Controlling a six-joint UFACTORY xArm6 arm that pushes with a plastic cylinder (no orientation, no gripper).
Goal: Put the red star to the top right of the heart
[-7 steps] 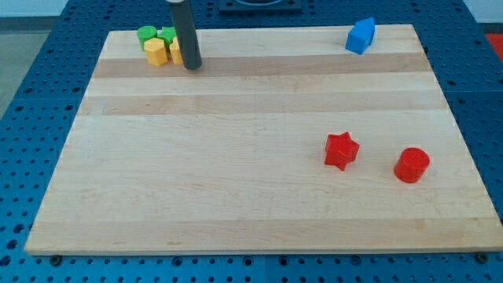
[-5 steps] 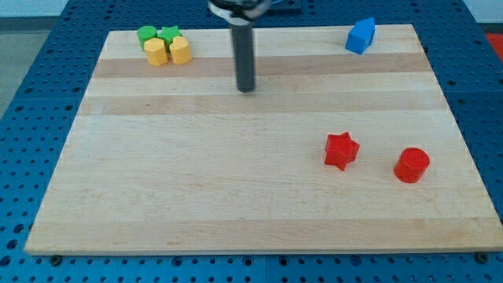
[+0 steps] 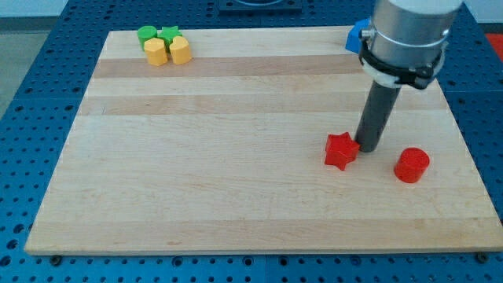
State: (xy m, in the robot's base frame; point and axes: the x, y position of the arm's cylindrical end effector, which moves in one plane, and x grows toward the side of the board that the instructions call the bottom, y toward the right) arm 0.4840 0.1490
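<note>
The red star [image 3: 341,151] lies on the wooden board [image 3: 236,181] at the lower right. My tip [image 3: 368,148] stands right beside the star's right side, touching or nearly touching it. The yellow heart [image 3: 181,50] sits at the board's top left, next to a yellow hexagon-like block [image 3: 156,53]. The arm's grey body hangs over the top right of the board.
A red cylinder [image 3: 412,165] lies to the right of my tip. A green cylinder [image 3: 147,34] and a green star [image 3: 168,34] sit just above the yellow blocks. A blue block [image 3: 355,36] at the top right is partly hidden by the arm.
My tip has swept from the top left, beside the yellow blocks, across the board to the red star's right side. No block has visibly moved.
</note>
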